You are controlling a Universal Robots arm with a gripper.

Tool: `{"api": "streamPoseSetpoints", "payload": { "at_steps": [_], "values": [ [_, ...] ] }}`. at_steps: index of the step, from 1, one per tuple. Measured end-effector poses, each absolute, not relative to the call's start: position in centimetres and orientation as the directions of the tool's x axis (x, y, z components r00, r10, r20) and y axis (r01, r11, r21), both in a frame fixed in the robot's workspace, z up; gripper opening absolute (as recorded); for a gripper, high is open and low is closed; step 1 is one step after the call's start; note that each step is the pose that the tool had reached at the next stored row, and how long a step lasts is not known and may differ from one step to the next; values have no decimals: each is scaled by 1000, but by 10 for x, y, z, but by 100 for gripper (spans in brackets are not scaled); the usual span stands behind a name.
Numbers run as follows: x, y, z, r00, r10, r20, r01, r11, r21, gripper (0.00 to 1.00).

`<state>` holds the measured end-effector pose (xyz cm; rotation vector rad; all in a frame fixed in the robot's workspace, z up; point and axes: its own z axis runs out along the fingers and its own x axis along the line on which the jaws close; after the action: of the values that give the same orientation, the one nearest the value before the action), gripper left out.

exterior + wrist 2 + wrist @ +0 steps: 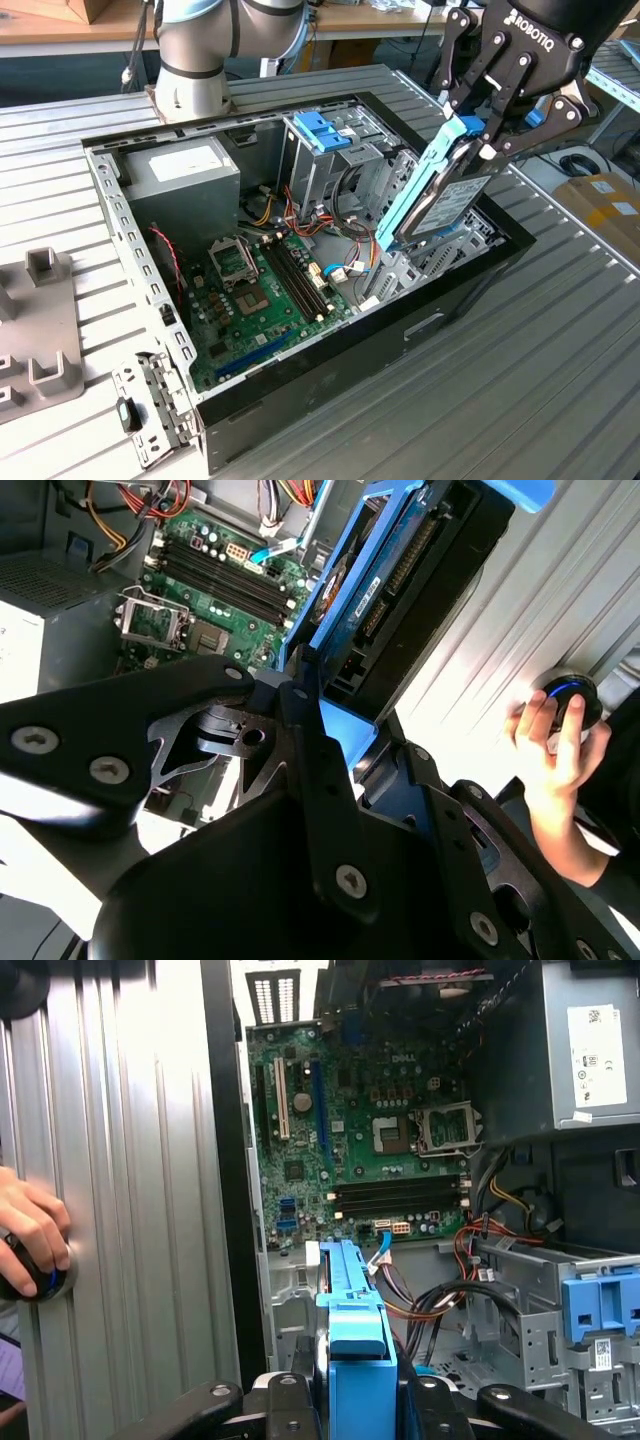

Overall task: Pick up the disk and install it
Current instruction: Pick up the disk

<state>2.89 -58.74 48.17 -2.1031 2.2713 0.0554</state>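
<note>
Steeply tilted disk (pixel 452 200), blue-framed, white-labelled, pinched between fingers (pixel 508 105).

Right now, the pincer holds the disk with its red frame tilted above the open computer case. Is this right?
Not quite: the frame is blue, not red, as the exterior view shows. The rest stands: the pincer holds the disk tilted above the open computer case.
</note>
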Motion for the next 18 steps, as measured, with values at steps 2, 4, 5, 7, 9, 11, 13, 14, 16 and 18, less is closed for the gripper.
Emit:
{"api": "streamPoseSetpoints", "payload": {
  "at_steps": [2, 4, 5, 7, 9, 11, 13, 14, 16, 18],
  "values": [
    [31, -587, 482, -77, -995, -58, -997, 77, -5, 37],
    [32, -587, 482, -76, -995, -58, -997, 77, -5, 37],
    [33, -587, 482, -77, -995, -58, -997, 77, -5, 37],
    [34, -587, 482, -77, -995, -58, -997, 77, -5, 37],
    [36, -587, 481, -77, -995, -58, -997, 77, -5, 37],
    [37, -588, 481, -77, -995, -58, -997, 77, -5, 37],
    [38, -588, 481, -77, -995, -58, -997, 77, -5, 37],
    [39, -588, 481, -77, -995, -58, -997, 77, -5, 37],
    [40, -588, 481, -77, -995, -58, -997, 77, -5, 37],
    [43, -588, 481, -77, -995, -58, -997, 77, -5, 37]
  ]
}}
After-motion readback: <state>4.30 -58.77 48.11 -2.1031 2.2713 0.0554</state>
